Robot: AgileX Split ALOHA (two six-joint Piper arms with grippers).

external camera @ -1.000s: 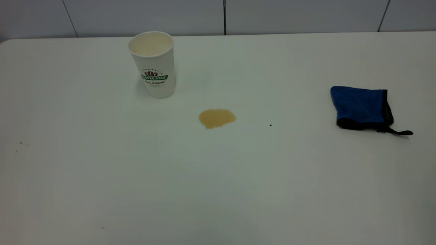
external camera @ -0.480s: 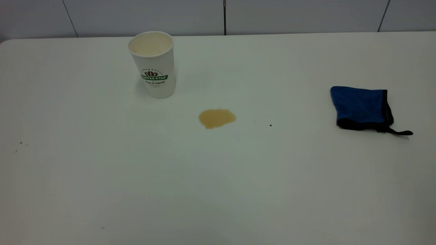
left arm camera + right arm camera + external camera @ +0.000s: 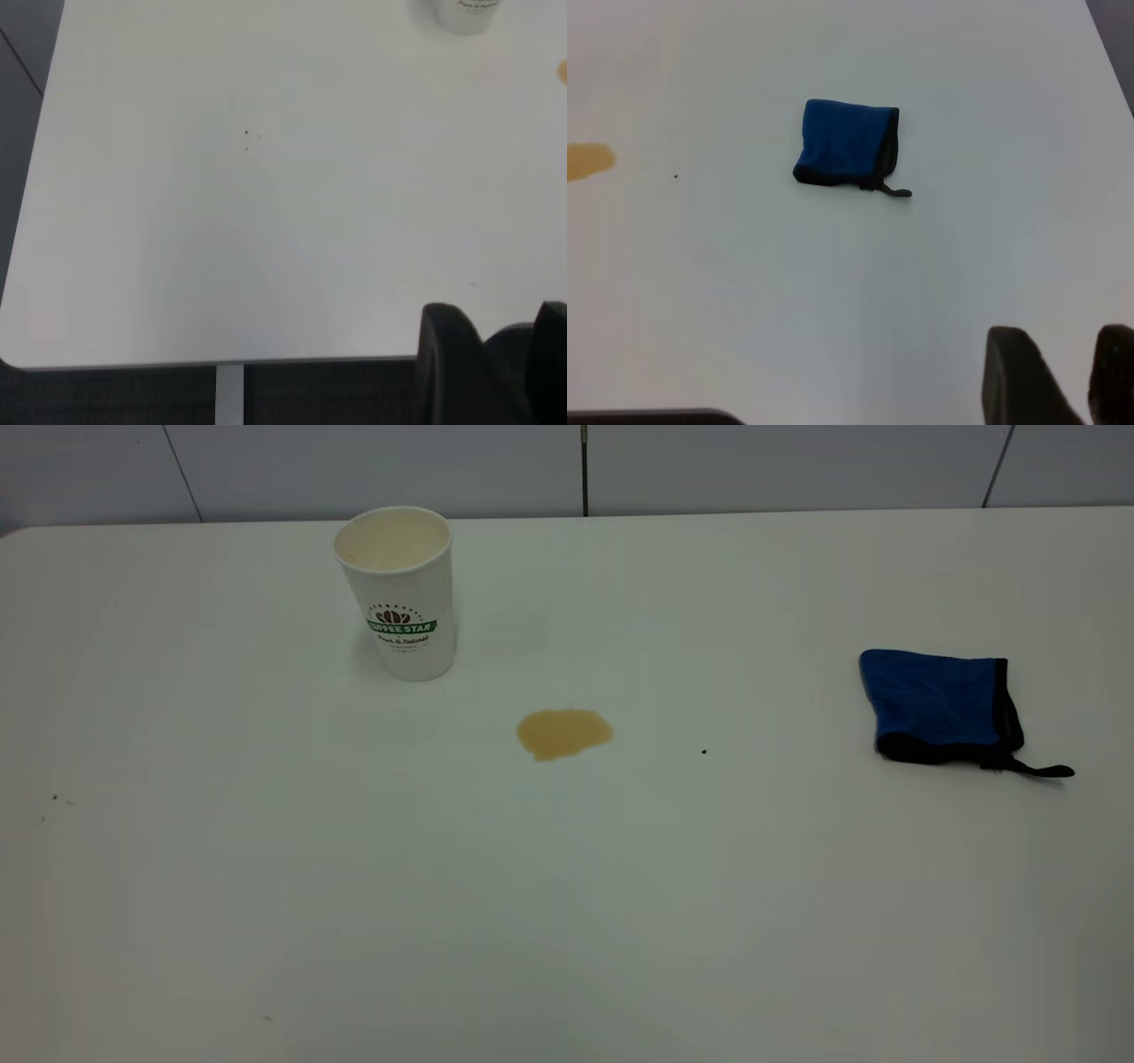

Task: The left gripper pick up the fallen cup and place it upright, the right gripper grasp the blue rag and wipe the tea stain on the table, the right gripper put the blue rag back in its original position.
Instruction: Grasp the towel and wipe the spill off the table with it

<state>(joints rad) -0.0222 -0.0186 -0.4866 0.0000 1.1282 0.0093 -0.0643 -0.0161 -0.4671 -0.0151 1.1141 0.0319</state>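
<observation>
The cup (image 3: 399, 592) stands upright on the table (image 3: 567, 886) at the back left; its base shows in the left wrist view (image 3: 462, 13). The tea stain (image 3: 563, 732) lies right of and in front of the cup, and shows in the right wrist view (image 3: 586, 161). The blue rag (image 3: 941, 706) lies flat at the right, also in the right wrist view (image 3: 846, 144). No arm is in the exterior view. My left gripper (image 3: 500, 341) hangs over the table's near edge, far from the cup, fingers apart and empty. My right gripper (image 3: 1072, 354) is well short of the rag, fingers apart and empty.
A grey panelled wall (image 3: 567, 465) runs behind the table's back edge. A tiny dark speck (image 3: 703, 751) lies between stain and rag, and a few more specks (image 3: 53, 798) at the left. The table's left edge and rounded corner (image 3: 18, 350) show in the left wrist view.
</observation>
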